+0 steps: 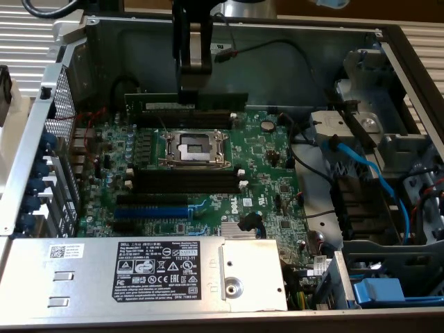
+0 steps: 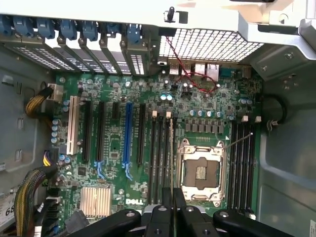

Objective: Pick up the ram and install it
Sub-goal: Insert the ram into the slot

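Near the top centre of the exterior view, I see the ram (image 1: 186,103) held horizontally on its long edge, gripped from above by the gripper (image 1: 189,89), whose fingers are closed on its middle. It hangs well above the board and only looks close to the upper bank of black memory slots (image 1: 182,119), at the far edge of the green motherboard (image 1: 267,163). Below those slots sits the open silver CPU socket (image 1: 194,147), then a second bank of black slots (image 1: 186,182). On the wrist view I see the ram edge-on as a thin line (image 2: 171,153) running up from the gripper (image 2: 172,210), over the slots beside the socket (image 2: 201,171).
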